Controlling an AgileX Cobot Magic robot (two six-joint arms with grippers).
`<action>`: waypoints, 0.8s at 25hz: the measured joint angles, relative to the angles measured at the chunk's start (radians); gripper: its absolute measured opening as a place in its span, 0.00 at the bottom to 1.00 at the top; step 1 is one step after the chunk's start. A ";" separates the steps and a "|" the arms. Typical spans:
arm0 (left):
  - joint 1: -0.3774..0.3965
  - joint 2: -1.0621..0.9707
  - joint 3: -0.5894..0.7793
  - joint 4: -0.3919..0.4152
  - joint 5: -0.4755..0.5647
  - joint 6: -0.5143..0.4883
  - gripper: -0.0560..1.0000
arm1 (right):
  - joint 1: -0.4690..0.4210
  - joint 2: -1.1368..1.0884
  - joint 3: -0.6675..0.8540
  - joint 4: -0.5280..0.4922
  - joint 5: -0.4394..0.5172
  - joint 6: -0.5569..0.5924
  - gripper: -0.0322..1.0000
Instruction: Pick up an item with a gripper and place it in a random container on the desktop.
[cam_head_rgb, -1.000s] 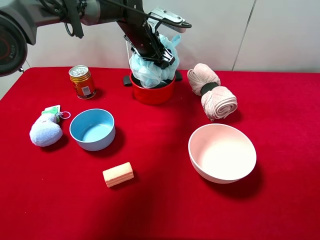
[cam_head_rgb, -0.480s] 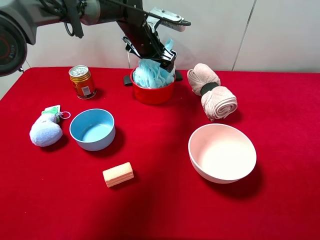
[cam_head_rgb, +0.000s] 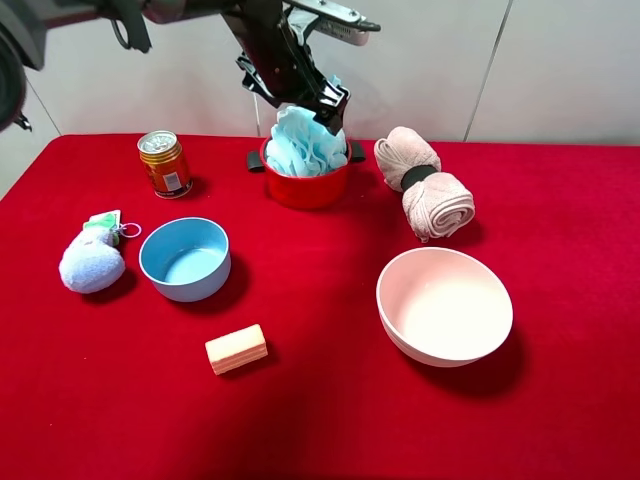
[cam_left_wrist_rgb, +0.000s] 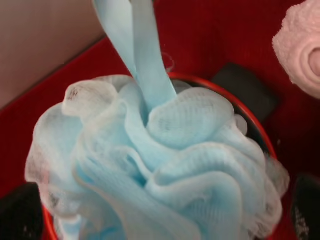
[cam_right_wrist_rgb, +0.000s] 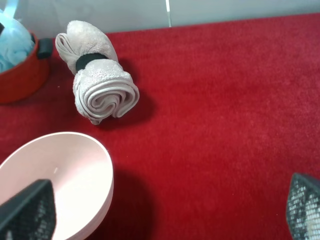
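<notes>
**Left gripper** (cam_head_rgb: 312, 100). We found it hanging directly over the pot. Its jaws were spread wide, with one finger (cam_left_wrist_rgb: 19, 216) on either side of the bath sponge, pinching nothing.

**Bath sponge** (cam_head_rgb: 303, 145). This was a light blue mesh ball. We logged it seated in the red pot (cam_head_rgb: 305, 190), filling the mouth and heaped well above the rim. Its ribbon (cam_left_wrist_rgb: 134, 50) ran up between the jaws. We could not tell whether the ribbon hung free of them.

**Handling.** We judged the bath sponge very light, soft and springy. It should squash a good deal under a grip and puff out again. It looked neither fragile nor slippery, though the mesh could snag on a finger. We thought the best hold was across the gathered middle with the jaws wide, or on the ribbon at its root. A shallow pinch on the outer frill would likely only pull the mesh out.

**Around the pot.**
- A black handle (cam_left_wrist_rgb: 245, 90) on the pot's side.
- A rolled pink towel (cam_head_rgb: 425, 185) just beside the pot.
- A drink can (cam_head_rgb: 165, 163) nearby.

**Further out, on the red cloth** (cam_head_rgb: 560, 250).
- A blue bowl (cam_head_rgb: 185, 260).
- A pink bowl (cam_head_rgb: 445, 305).
- A plush toy (cam_head_rgb: 92, 262).
- A small tan block (cam_head_rgb: 236, 348).

**Right gripper** (cam_right_wrist_rgb: 165, 212). Its jaws were wide apart and empty. It hung over the cloth near the pink bowl and the towel.
</notes>
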 joint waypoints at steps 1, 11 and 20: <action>0.000 -0.006 0.000 0.000 0.018 0.000 0.99 | 0.000 0.000 0.000 0.000 0.000 0.000 0.70; 0.000 -0.085 0.000 0.002 0.211 -0.008 0.99 | 0.000 0.000 0.000 0.000 0.000 0.000 0.70; 0.000 -0.161 0.000 0.000 0.387 -0.012 0.99 | 0.000 0.000 0.000 0.000 0.000 0.000 0.70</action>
